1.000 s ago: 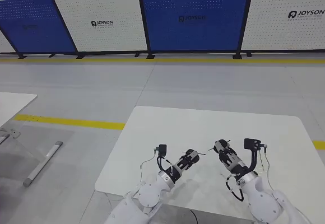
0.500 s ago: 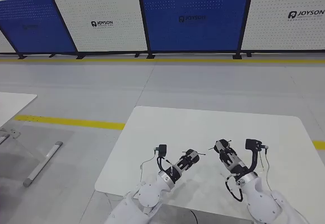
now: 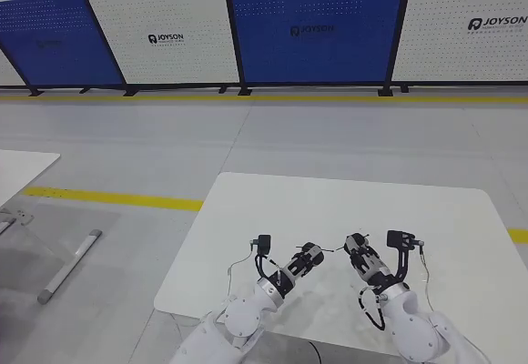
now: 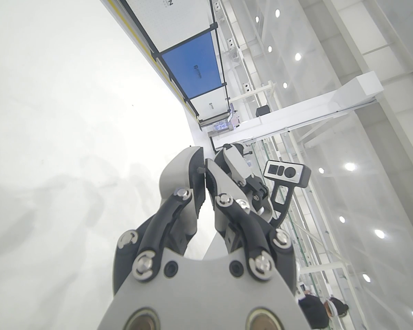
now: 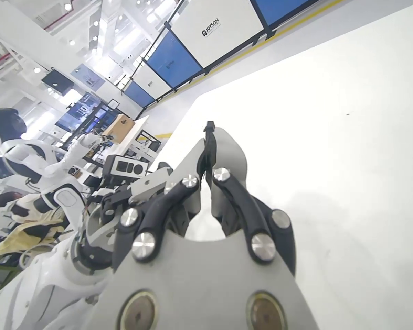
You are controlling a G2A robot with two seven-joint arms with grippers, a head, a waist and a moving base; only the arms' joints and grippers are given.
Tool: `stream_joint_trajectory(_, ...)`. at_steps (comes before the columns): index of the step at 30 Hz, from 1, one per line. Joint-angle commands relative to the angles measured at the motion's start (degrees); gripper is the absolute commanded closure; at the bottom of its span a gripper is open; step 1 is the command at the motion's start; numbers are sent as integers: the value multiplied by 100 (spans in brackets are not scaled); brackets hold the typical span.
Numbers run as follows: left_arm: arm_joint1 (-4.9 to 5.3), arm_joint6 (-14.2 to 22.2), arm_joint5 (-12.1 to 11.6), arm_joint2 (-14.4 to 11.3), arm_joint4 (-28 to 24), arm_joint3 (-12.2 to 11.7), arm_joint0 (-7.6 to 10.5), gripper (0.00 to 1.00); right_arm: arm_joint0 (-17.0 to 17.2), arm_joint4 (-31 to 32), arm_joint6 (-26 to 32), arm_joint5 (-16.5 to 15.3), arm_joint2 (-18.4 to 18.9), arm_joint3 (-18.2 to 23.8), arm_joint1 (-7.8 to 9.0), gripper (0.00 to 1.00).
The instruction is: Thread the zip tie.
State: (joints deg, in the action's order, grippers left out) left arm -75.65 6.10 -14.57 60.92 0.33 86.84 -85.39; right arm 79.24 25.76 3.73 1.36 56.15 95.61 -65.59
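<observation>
A pale grey floor is seen spreading behind the work area. It is crossed by a yellow line and closed off at the far side by a row of blue and white partition panels. A high white ceiling set with round lamps is shown in the left wrist view. The white table is set in the middle, its top plain and matt, marked by a few tiny dark specks. A second white table is placed well apart to the left.

Near the front edge of the main table the two grippers are held over the surface, tips turned toward each other and close together. The left gripper is seen with its fingers drawn almost together; whether anything is pinched there cannot be told. The right gripper is clamped tight on the black zip tie, whose head is left protruding just beyond the fingertips.
</observation>
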Motion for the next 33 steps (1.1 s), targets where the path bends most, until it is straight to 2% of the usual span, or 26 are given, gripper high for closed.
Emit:
stream_joint_trajectory(1,0,0,0,0,0,0,0,100,0,2,0,1,0,0,0,100)
stream_joint_trajectory(11,0,0,0,0,0,0,0,100,116,-42,27,-202,131,54,-28,100)
stream_joint_trajectory(23,0,0,0,0,0,0,0,100,101,210,27,-172,80,-23,-115,100)
stream_joint_trajectory(33,0,0,0,0,0,0,0,100,245,308,-18,-230,225,72,-140,100)
